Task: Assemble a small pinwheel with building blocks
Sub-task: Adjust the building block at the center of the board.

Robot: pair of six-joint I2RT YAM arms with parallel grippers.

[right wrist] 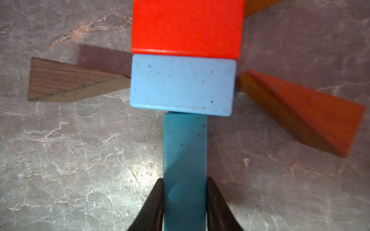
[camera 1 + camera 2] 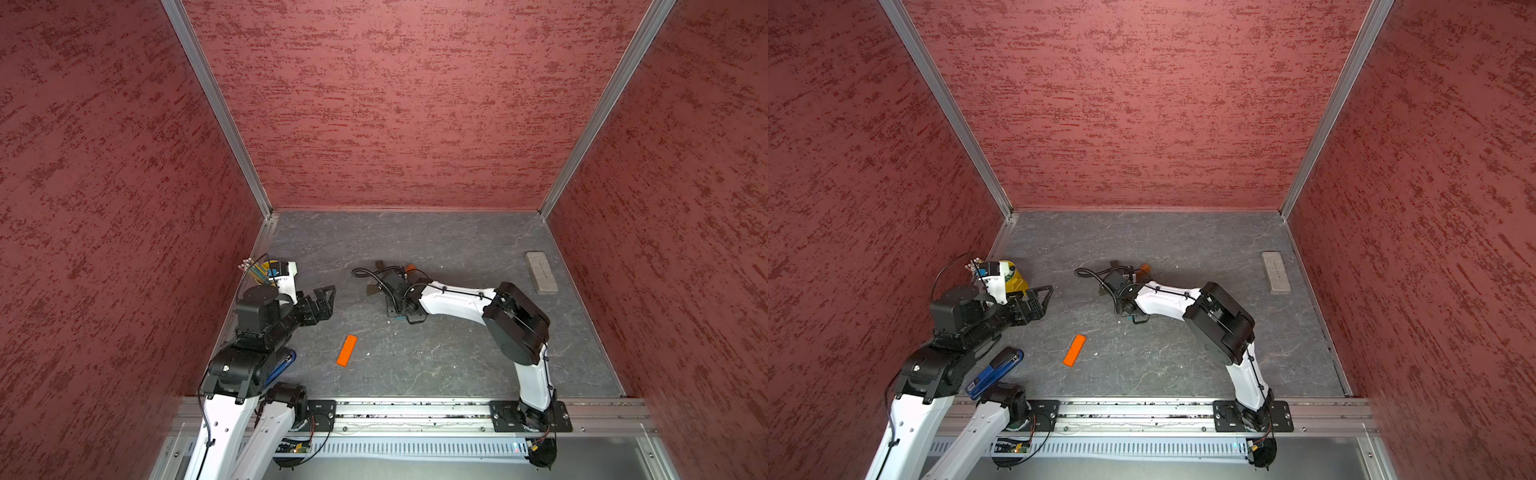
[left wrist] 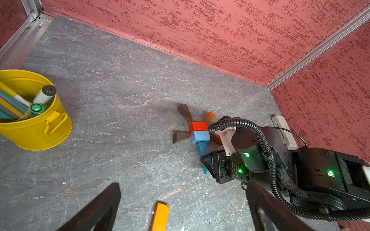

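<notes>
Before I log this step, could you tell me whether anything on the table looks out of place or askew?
Only the orange bar: it lies alone and slanted toward the front of the table, apart from the pinwheel. The blue bar, gripped by the right gripper, meets the cube squarely. Nothing looks spilled or damaged.

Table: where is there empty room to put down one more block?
Bare table runs along the back wall behind the pinwheel, between the yellow bucket and the pinwheel, and in front between the orange bar and the right arm. It is crowded at the pinwheel, where the right gripper pinches the blue bar, and near the open left gripper.
</notes>
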